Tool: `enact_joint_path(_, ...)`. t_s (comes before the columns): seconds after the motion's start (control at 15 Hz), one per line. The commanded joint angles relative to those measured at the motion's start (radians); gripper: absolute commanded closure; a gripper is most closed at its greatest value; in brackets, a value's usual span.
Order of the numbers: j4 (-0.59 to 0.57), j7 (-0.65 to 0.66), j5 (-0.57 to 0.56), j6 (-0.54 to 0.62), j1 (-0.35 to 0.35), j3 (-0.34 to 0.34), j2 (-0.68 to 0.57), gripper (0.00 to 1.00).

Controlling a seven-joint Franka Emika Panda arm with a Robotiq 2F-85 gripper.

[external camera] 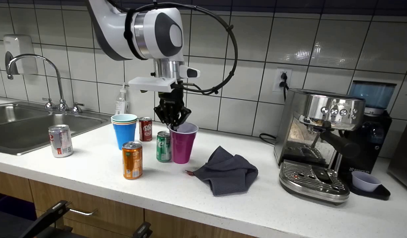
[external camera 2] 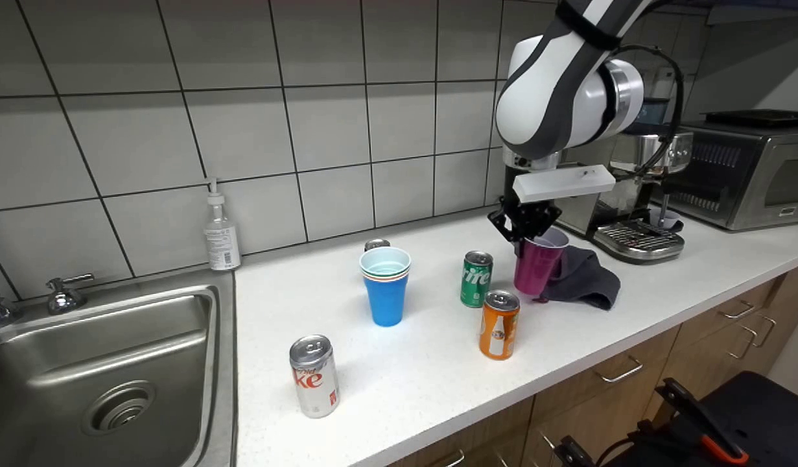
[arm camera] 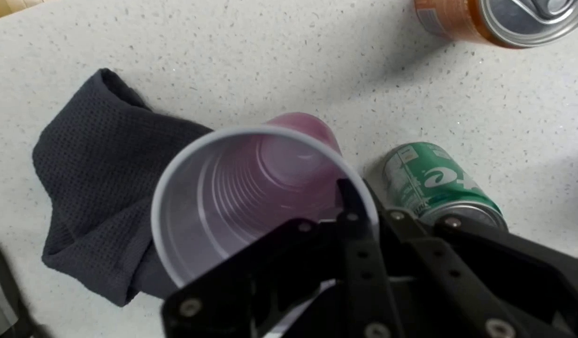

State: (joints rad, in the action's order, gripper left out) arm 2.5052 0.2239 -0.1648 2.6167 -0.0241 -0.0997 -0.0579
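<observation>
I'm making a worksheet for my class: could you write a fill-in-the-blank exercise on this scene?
1. The gripper pinches the purple cup with one finger inside and the other ____.
2. The stack of cups looks ____ on the outside.
3. The can nearest the purple cup is ____.
4. Soda cans on the counter number ____.

Missing words: outside; blue; green; four.

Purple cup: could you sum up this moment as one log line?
Gripper: shut on purple cup at rim; Beside it: green can; On counter: dark cloth, orange can
</observation>
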Motion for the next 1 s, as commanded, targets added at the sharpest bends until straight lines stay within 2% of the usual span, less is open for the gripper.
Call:
enact_joint_path(0.0, 0.009, -0.015, 0.004, -0.041, -0.003, 0.018, 0.075, 0.99)
enact_joint_path(0.93, -0.008, -0.057, 0.041, -0.061, 0.012, 0.086, 0.179, 0.99)
